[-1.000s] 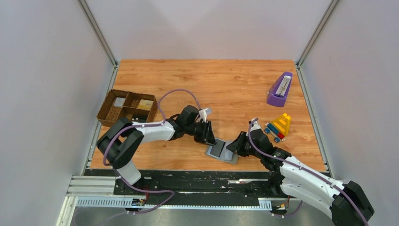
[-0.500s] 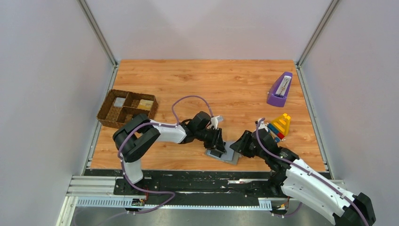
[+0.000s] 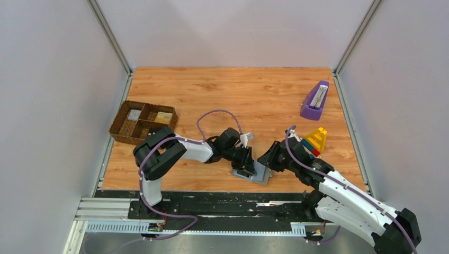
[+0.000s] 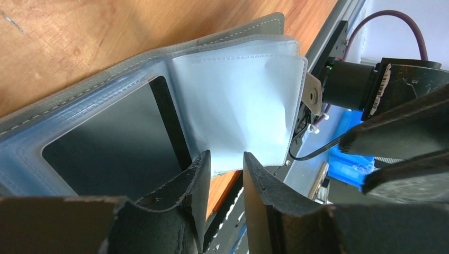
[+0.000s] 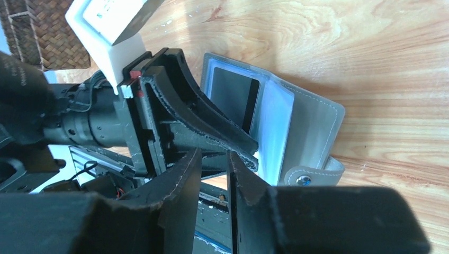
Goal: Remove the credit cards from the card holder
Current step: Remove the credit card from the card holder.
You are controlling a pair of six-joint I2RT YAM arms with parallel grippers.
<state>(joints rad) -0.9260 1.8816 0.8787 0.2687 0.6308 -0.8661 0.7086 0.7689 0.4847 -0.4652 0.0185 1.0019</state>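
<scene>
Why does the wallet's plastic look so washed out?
Left wrist view: light bounces off the clear sleeve of the card holder, bleaching it near white; the left gripper looks dark. Right wrist view: the right gripper is equally dark. Top view: even light.

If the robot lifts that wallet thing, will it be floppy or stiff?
Probably floppy: the card holder is folded open and its clear sleeve curls up. The sleeve looks shiny, so it may slip when pinched. The dark card inside looks flat, so that part likely stays stiffer.
</scene>
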